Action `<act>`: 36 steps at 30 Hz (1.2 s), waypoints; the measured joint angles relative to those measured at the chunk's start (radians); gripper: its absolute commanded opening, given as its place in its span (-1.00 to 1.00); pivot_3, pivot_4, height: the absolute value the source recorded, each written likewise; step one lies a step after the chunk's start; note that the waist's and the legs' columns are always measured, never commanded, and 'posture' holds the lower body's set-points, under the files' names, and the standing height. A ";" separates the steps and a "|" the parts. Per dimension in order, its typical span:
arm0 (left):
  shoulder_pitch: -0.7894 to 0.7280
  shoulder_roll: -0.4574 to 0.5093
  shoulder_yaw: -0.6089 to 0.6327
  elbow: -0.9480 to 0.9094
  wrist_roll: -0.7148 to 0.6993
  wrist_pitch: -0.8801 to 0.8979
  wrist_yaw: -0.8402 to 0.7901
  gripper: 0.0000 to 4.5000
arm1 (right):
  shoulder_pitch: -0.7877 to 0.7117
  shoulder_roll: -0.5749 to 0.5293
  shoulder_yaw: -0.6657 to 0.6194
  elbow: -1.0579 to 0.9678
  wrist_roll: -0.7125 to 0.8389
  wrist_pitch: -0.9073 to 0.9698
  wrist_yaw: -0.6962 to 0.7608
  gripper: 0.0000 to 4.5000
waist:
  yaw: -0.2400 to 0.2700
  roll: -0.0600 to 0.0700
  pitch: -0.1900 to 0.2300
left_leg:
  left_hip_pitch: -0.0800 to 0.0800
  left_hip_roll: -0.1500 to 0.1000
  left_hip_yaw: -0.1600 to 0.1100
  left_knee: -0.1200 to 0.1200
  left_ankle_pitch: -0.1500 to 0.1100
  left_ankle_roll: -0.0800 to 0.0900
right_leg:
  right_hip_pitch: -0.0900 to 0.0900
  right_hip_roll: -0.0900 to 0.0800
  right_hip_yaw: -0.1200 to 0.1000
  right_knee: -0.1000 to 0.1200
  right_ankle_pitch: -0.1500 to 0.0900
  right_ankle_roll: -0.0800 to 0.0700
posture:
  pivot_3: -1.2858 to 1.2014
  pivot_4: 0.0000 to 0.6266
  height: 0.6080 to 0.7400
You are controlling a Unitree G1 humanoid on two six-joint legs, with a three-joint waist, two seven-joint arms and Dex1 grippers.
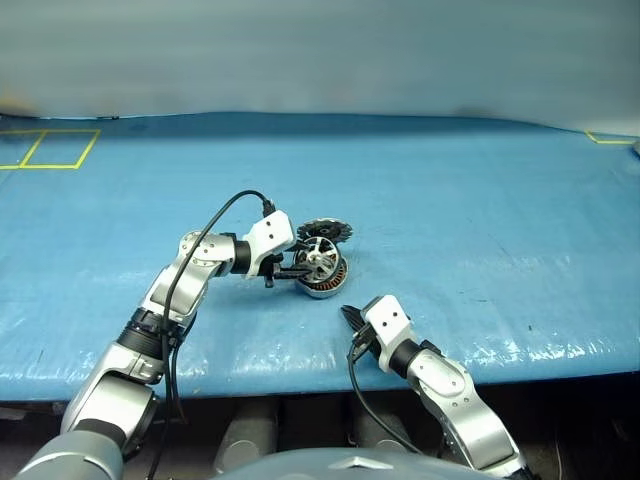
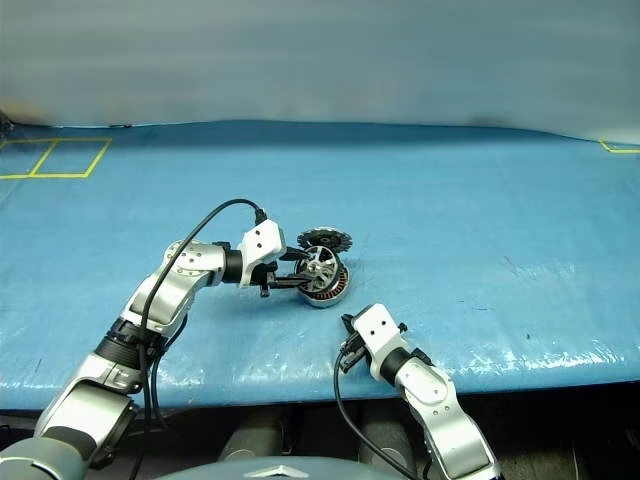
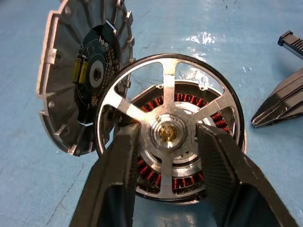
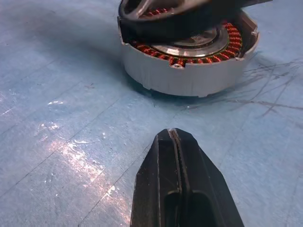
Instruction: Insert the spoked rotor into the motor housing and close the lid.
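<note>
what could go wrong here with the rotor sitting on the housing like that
The dark-rimmed spoked rotor sits tilted on the round silver motor housing, not seated, and the left gripper fingers stand apart from its hub; it may slide off or jam crooked. The ribbed grey metal lid leans against the rotor's rim, so it might topple when the rotor moves.

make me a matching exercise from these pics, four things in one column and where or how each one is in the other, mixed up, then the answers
Things:
1. spoked rotor
2. motor housing
3. lid
4. right gripper

States:
A. tilted on its edge beside the housing, dark centre showing
B. fingers pressed together, pointing at the housing from the near side
C. standing on the blue table, copper windings inside
D. lying tilted on the housing's top, not seated, between the left gripper's fingers

Pairs: 1-D, 2-C, 3-A, 4-B
</note>
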 measured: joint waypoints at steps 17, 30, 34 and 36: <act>0.200 0.027 0.185 -0.267 -0.266 0.121 0.003 0.37 | -0.031 0.032 -0.043 -0.053 0.063 0.005 0.009 -1.00 | -0.004 0.000 0.000 | -0.008 0.000 0.000 0.001 0.000 0.000 | -0.009 0.000 0.000 0.001 0.000 0.000 | 0.03 -0.52 1.00; 0.517 -0.090 0.249 -0.310 -0.283 0.020 0.182 0.37 | -0.281 0.077 -0.065 0.044 0.085 0.063 0.005 -1.00 | 0.004 0.000 0.000 | -0.008 0.000 0.000 0.001 0.000 0.000 | -0.009 0.000 0.000 0.001 0.000 0.000 | 0.03 -0.52 1.00; 0.538 -0.110 0.241 -0.322 -0.283 0.010 0.210 0.37 | -0.372 0.094 -0.049 0.178 0.061 0.059 0.009 -1.00 | -0.003 0.001 0.001 | -0.008 0.000 0.002 0.001 0.000 0.000 | -0.009 0.000 0.001 0.001 0.001 0.000 | 0.03 -0.52 1.00; 0.543 -0.113 0.230 -0.323 -0.274 -0.006 0.219 0.37 | -0.413 0.105 -0.034 0.219 0.053 0.046 0.019 -1.00 | -0.004 0.001 0.000 | -0.008 0.000 0.001 0.001 0.000 0.000 | -0.009 0.001 0.001 0.001 0.001 -0.001 | 0.03 -0.52 1.00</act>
